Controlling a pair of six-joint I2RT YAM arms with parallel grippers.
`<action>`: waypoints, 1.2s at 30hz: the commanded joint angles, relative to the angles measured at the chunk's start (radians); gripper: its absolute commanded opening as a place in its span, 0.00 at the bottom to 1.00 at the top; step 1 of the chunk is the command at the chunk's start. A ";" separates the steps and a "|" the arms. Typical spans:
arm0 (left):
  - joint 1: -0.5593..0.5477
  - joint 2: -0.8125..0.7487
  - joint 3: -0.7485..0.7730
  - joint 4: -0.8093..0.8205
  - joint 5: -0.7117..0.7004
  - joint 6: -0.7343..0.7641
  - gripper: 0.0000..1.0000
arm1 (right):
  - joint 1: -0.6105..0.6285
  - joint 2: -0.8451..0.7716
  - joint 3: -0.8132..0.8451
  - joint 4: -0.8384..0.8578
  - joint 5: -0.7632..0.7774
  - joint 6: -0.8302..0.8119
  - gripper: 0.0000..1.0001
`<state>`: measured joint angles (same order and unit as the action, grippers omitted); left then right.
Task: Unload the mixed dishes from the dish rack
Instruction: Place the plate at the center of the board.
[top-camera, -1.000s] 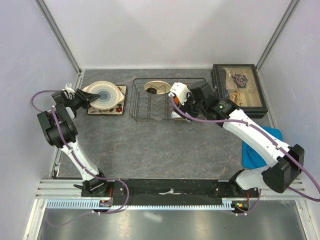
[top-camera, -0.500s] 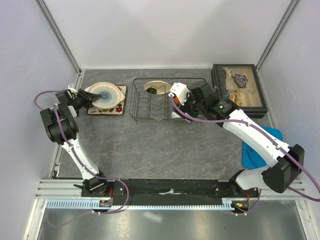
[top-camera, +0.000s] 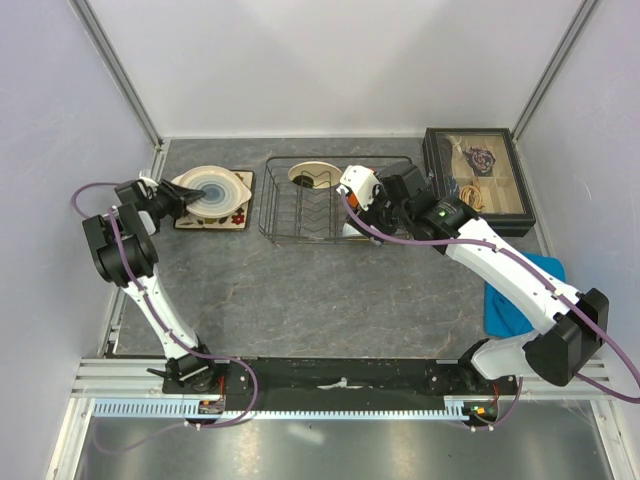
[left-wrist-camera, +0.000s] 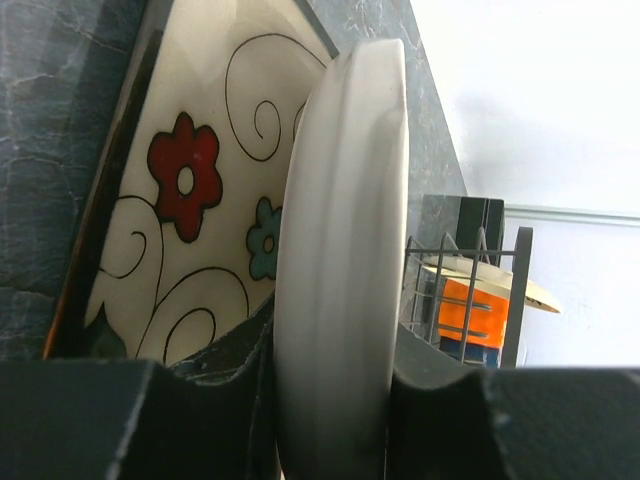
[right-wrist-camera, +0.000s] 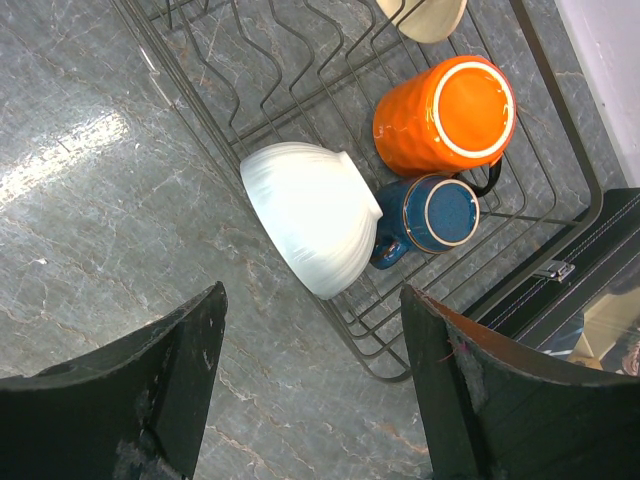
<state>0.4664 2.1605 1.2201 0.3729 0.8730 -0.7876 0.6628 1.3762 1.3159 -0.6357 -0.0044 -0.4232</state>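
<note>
Unloading part-done: round pale plate (left-wrist-camera: 345, 250) is gripped at its rim by left gripper (top-camera: 172, 199), fingers narrowed on it, over square flowered plate (left-wrist-camera: 190, 190), left of dish rack (top-camera: 268, 210); contact btwn plates cannot be told. Empty right gripper (right-wrist-camera: 312, 330) is held wide open above white bowl (right-wrist-camera: 310, 230) at rack's right end. Also racked: orange cup (right-wrist-camera: 445, 115), dark blue mug (right-wrist-camera: 432, 215), cream bowl (top-camera: 312, 176). Next, by judgement: plate to be released; right jaws to be lowered astride bowl rim w/o snagging rack.

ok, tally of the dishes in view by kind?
Plates: 2 (flowered square plate, round plate)
Bowls: 2 (white bowl, cream bowl)
Cups: 2 (orange cup, blue mug)
Total: 6
</note>
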 joint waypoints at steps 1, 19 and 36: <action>-0.002 0.004 0.053 0.047 0.054 -0.050 0.16 | -0.003 -0.005 0.006 0.027 -0.017 0.001 0.78; 0.002 0.018 0.050 -0.012 0.044 0.002 0.54 | -0.003 -0.014 -0.006 0.028 -0.023 -0.002 0.79; 0.012 -0.085 0.076 -0.256 -0.042 0.172 0.75 | -0.003 -0.026 -0.017 0.028 -0.034 0.000 0.79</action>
<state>0.4633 2.1525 1.2579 0.2161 0.8940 -0.7311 0.6628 1.3758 1.3060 -0.6353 -0.0219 -0.4232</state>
